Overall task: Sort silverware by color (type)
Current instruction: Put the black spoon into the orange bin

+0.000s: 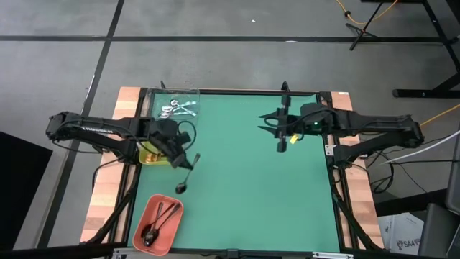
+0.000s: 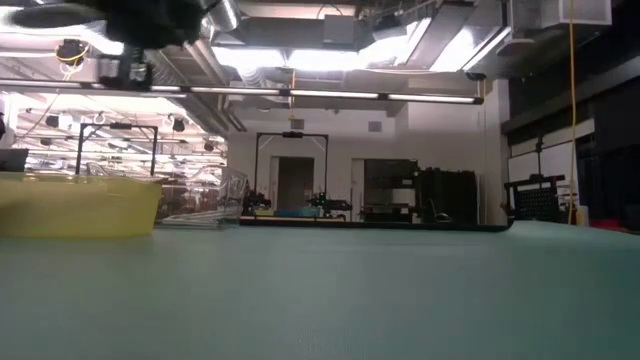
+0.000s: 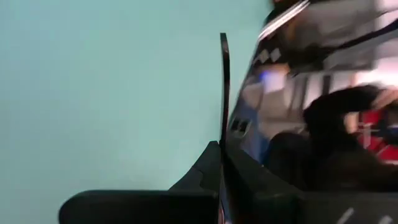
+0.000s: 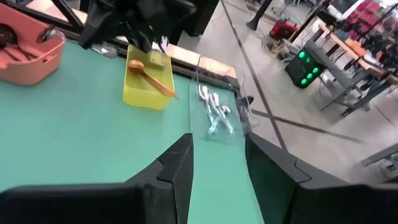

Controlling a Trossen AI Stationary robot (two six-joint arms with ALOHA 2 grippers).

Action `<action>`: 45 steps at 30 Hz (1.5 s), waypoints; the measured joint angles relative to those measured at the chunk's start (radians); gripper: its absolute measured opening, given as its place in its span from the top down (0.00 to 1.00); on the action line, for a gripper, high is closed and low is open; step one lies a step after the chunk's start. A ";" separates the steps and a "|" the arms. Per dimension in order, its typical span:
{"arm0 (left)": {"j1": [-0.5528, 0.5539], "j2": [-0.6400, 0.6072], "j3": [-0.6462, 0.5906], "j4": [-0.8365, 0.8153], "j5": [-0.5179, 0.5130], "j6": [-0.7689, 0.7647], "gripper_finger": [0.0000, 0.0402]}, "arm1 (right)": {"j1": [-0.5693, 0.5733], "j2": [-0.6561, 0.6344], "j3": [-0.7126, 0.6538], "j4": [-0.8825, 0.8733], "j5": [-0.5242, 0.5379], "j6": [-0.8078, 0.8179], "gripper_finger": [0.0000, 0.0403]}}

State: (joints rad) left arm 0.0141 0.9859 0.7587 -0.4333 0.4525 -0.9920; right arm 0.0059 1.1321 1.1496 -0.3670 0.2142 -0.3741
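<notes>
The green mat point(image 1: 244, 180) lay bare under both arms. The left gripper point(image 1: 188, 162) hung over the mat's left part, clamped tight on the handle of a dark spoon point(image 1: 184, 180), whose bowl dangled just below the fingertips, toward the salmon tray point(image 1: 144, 219). That tray, a little past the bowl, already held several dark spoons point(image 1: 159, 219). Just behind the gripper sat the yellow tray point(image 1: 147, 155) with copper spoons point(image 4: 155, 78), and beyond that the clear tray point(image 1: 188, 96) with silver spoons point(image 1: 180, 109). The right gripper point(image 1: 282, 146) waited well apart over the mat's right part, its jaws half apart and, by its wrist view, holding nothing. The risk as I judged it: the spoon was pinched by a thin handle and hung slack, so it could swing or slip during the carry and land on the mat short of the tray, or catch the rim on release. The yellow tray was largely hidden by the left wrist from above. In the left wrist view only the thin handle edge showed clearly. The exact spoon counts could not be made out.
</notes>
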 joint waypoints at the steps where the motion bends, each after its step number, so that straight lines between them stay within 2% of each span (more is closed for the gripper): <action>1: -0.020 0.000 0.000 -0.032 -0.005 -0.005 1.00 | 0.000 -0.014 0.000 -0.022 0.000 0.002 0.66; 6: -0.125 0.000 0.000 -0.116 -0.079 -0.075 1.00 | 0.000 -0.087 0.000 -0.108 0.001 0.002 0.66; 14: -0.318 0.003 0.000 -0.135 -0.231 -0.218 1.00 | 0.000 -0.187 0.000 -0.272 0.069 0.027 0.66; 23: -0.516 0.016 0.000 -0.136 -0.387 -0.393 1.00 | 0.000 -0.285 0.000 -0.316 0.071 0.082 0.66; 34: -0.709 0.153 0.000 -0.133 -0.403 -0.398 1.00 | 0.000 -0.314 -0.001 -0.360 0.070 0.082 0.66; 45: -0.807 0.286 0.000 -0.126 -0.380 -0.474 1.00 | 0.000 -0.300 -0.001 -0.413 0.067 0.081 0.66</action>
State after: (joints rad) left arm -0.7926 1.2720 0.7586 -0.5592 0.0727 -1.4663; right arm 0.0059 0.8319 1.1484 -0.7800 0.2807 -0.2928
